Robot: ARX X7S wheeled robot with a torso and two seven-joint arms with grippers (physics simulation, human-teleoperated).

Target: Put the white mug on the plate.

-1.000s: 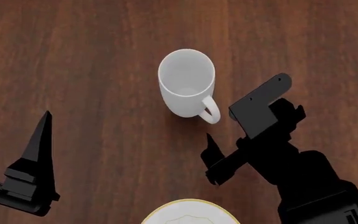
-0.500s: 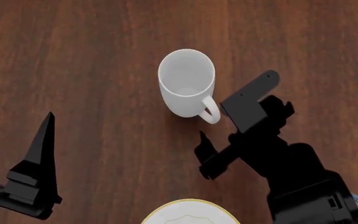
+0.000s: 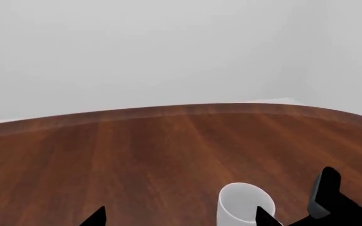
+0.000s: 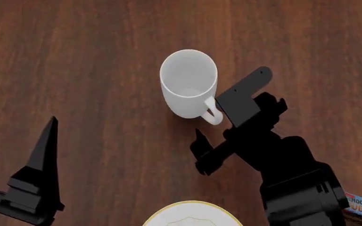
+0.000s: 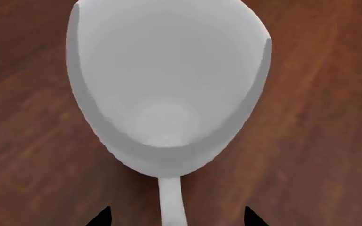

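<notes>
White mug upright, handle toward open right hand.

Robot body: 2 matte black arms | left gripper: long tapering pointed finger | right gripper: flat bracket plate, 2 small holes

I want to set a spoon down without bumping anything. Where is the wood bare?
Bare wood lies beyond the white mug and between it and the left gripper. It is crowded on the handle side, where the right gripper sits, and toward the plate.
</notes>
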